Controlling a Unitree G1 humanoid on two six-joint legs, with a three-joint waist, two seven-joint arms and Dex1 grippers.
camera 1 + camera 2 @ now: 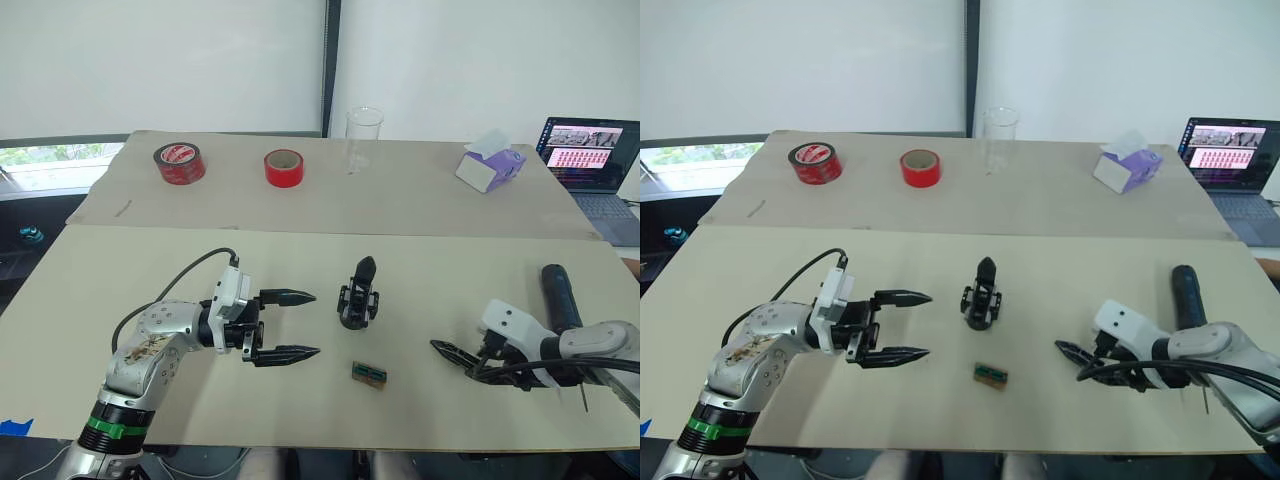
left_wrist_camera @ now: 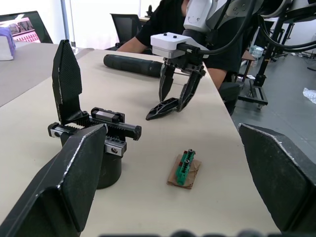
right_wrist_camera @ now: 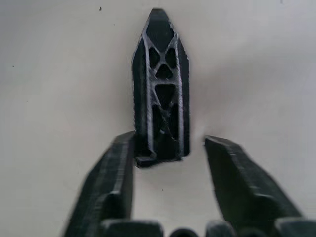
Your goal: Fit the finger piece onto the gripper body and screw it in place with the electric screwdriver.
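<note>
The gripper body (image 1: 358, 296) stands at the table's middle, one pointed black finger sticking up. My left gripper (image 1: 314, 323) is open just left of it, fingers pointing at it, nothing between them. The finger piece (image 3: 160, 84) lies flat on the table at the right, its tip pointing away from my right gripper (image 1: 468, 362). That gripper is open and lowered over the piece's wide end, one finger on each side. The electric screwdriver (image 1: 560, 295) lies on the table just beyond my right arm.
A tiny green-brown block (image 1: 369, 373) lies in front of the gripper body. At the back stand two red tape rolls (image 1: 179, 163), a clear cup (image 1: 363, 138), a tissue box (image 1: 490, 166) and a laptop (image 1: 590, 160). A person in black (image 2: 163, 24) sits past the table's right side.
</note>
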